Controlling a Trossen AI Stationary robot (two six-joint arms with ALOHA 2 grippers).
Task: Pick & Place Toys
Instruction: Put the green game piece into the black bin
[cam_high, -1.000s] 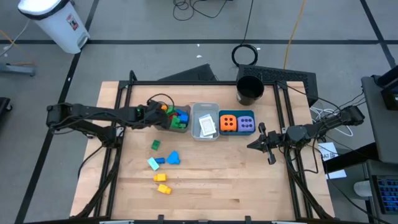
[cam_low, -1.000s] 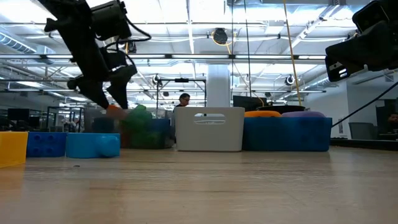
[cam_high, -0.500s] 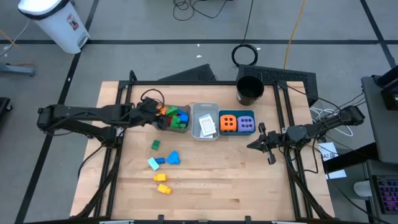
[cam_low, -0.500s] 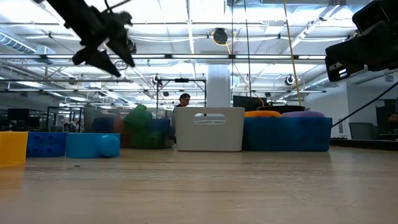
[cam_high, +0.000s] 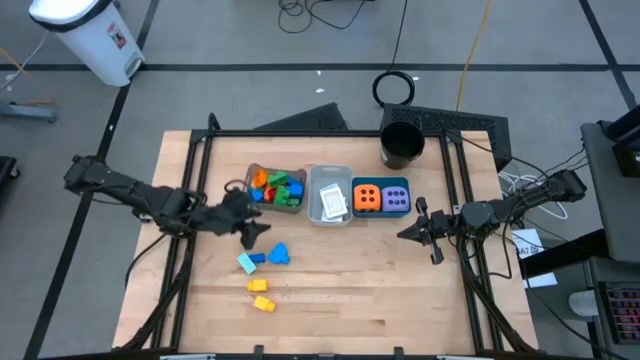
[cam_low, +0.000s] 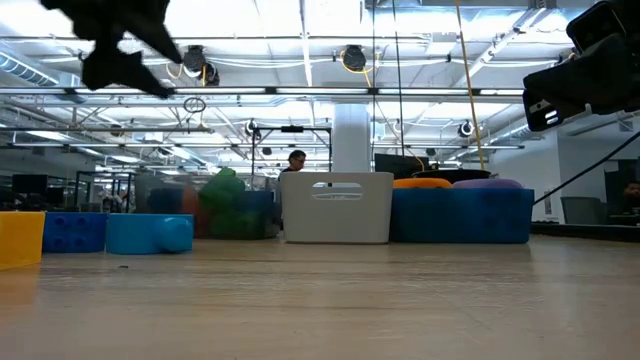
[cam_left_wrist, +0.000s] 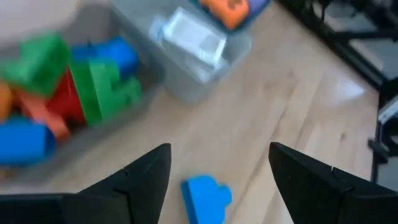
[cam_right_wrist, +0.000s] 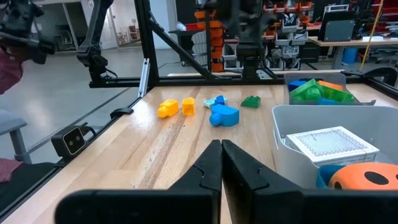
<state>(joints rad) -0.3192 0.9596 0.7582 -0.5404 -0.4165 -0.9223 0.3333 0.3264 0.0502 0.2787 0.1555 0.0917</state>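
Wooden table (cam_high: 330, 300) sits on a grey floor with black frame rails around it; you've got a black round cup (cam_high: 402, 145) at its far edge and a white bin (cam_high: 88, 35) off on the floor. Your left end effector (cam_high: 252, 230) hangs over the table just in front of the clear bin (cam_high: 252, 176), fingers (cam_left_wrist: 134, 180) spread apart and empty, with a blue brick (cam_left_wrist: 205, 198) below between them in the left wrist view. That clear bin is piled with bricks (cam_high: 278, 188) in green, blue, orange and red. Next to it the grey bin (cam_high: 329, 172) holds a flat white card (cam_high: 332, 203), and the teal bin (cam_high: 380, 181) beyond it holds the orange dotted cube (cam_high: 367, 198) and the purple dotted cube (cam_high: 396, 198) side by side. Loose on the table in front of the bins: a green brick (cam_right_wrist: 251, 101), partly hidden by the left end effector from above, the blue brick (cam_high: 277, 254), a teal brick (cam_high: 246, 263) touching a small blue one, and two yellow bricks (cam_high: 260, 295) nearer the front edge. Your right end effector (cam_high: 412, 232) waits at the table's right side, close to the bins, fingers pressed together on nothing, pointing toward the loose bricks. Low view shows a yellow brick (cam_low: 20, 238) and blue bricks (cam_low: 110, 232) at left, bins in a row behind, and a person (cam_low: 295, 160) far back in the room.
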